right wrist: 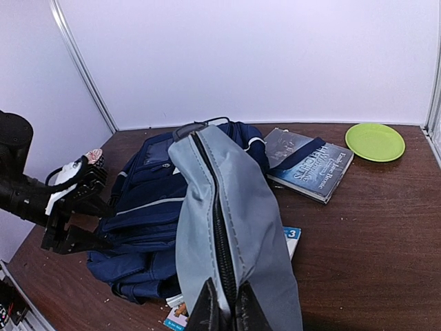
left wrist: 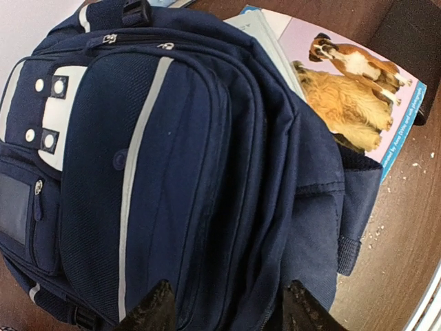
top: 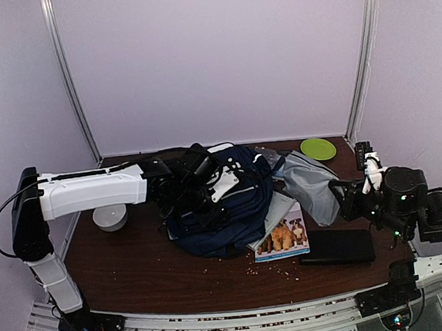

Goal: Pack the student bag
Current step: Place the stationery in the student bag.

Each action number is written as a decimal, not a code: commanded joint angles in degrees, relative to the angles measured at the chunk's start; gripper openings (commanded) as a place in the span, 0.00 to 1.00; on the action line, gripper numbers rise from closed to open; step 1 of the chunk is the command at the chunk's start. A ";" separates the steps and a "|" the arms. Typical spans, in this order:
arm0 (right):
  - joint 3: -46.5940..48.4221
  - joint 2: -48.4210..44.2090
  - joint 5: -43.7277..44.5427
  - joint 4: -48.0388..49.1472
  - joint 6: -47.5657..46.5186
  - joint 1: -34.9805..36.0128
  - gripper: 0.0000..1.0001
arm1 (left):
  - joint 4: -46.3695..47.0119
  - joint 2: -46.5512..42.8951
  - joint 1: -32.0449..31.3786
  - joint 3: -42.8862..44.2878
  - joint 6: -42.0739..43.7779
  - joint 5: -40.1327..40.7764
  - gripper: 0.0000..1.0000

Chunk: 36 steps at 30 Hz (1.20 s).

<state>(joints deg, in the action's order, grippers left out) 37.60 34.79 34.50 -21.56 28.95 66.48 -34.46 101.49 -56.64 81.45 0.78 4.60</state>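
Observation:
The student bag, navy with thin white stripes and white buckle patches, lies on the table's middle. In the left wrist view the bag fills the frame, its zips shut as far as I can see. My left gripper hangs open just above its folds with nothing between the fingers; from above, this gripper is over the bag's top. My right gripper is shut on the end of a grey zip pouch, lifted off the table beside the bag. In the top view the pouch hangs left of the right gripper.
A dog-cover book pokes out from under the bag's right side. A flat black case lies at the front right. A dark hardback and a green plate sit at the back right. A grey bowl stands left. Crumbs dot the tabletop.

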 commanded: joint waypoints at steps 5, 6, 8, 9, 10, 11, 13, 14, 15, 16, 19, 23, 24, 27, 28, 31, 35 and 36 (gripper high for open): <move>-0.50 -1.03 2.34 2.08 0.96 -0.20 0.00 | -1.13 6.41 -0.12 5.52 3.14 -2.79 0.91; -0.44 -1.16 2.33 2.04 0.94 -0.19 0.00 | -1.17 6.84 -0.11 5.89 3.05 -2.57 0.90; -0.52 -1.40 2.16 2.05 1.02 -0.16 0.00 | -1.58 7.61 -0.08 6.50 3.19 -2.40 0.87; -0.50 -1.58 2.15 2.05 0.94 -0.16 0.00 | -1.93 7.92 -0.05 6.83 3.27 -2.36 0.86; -0.50 -1.64 2.14 2.05 0.93 -0.21 0.00 | -2.35 8.34 -0.09 7.13 3.34 -2.42 0.85; -0.41 -1.72 2.07 2.09 0.93 -0.21 0.00 | -2.70 8.61 -0.10 7.33 3.41 -2.50 0.83; -0.28 -1.87 1.90 2.03 0.85 -0.16 0.00 | -2.87 8.89 -0.12 7.16 3.45 -2.53 0.77; -0.26 -1.89 1.74 2.12 0.87 -0.18 0.00 | -2.88 9.08 -0.06 7.00 3.59 -2.63 0.71; -0.25 -1.91 1.53 2.27 0.91 -0.20 0.00 | -2.88 9.22 -0.05 7.13 3.61 -2.66 0.62; -0.20 -1.84 1.20 2.43 0.93 -0.20 0.00 | -3.03 9.18 -0.05 7.14 3.66 -2.77 0.49; 0.22 -1.47 -0.10 2.94 0.88 -0.22 0.00 | -3.44 8.28 -0.05 7.63 3.25 -2.48 0.12; 1.55 -0.55 -2.08 3.16 0.58 -0.16 0.00 | -1.89 4.21 0.24 7.59 2.00 -0.27 0.00; 1.84 -0.33 -2.76 3.33 0.61 -0.17 0.00 | -1.35 3.10 0.48 7.58 1.25 0.42 0.00; 3.25 0.36 -5.62 3.86 1.32 -0.22 0.00 | -0.16 -0.57 1.70 8.09 -2.18 3.33 0.00; 4.00 0.74 -7.08 4.20 1.76 -0.23 0.00 | 0.06 -1.73 2.17 8.49 -3.29 3.74 0.00; 7.06 2.87 -11.47 3.66 4.54 -0.21 0.00 | 1.87 -5.31 2.99 9.26 -6.06 6.33 0.00; 8.57 4.34 -16.22 5.71 8.49 -0.22 0.00 | 2.93 -8.21 3.12 11.76 -9.21 10.92 0.00; 8.39 4.61 -17.38 7.09 9.63 -0.26 0.00 | 2.91 -8.67 3.12 12.59 -9.93 12.32 0.00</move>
<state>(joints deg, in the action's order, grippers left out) 43.48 39.20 23.00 -21.58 33.43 66.43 -37.28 96.53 -53.89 89.32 -4.32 10.24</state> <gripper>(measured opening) 0.046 0.030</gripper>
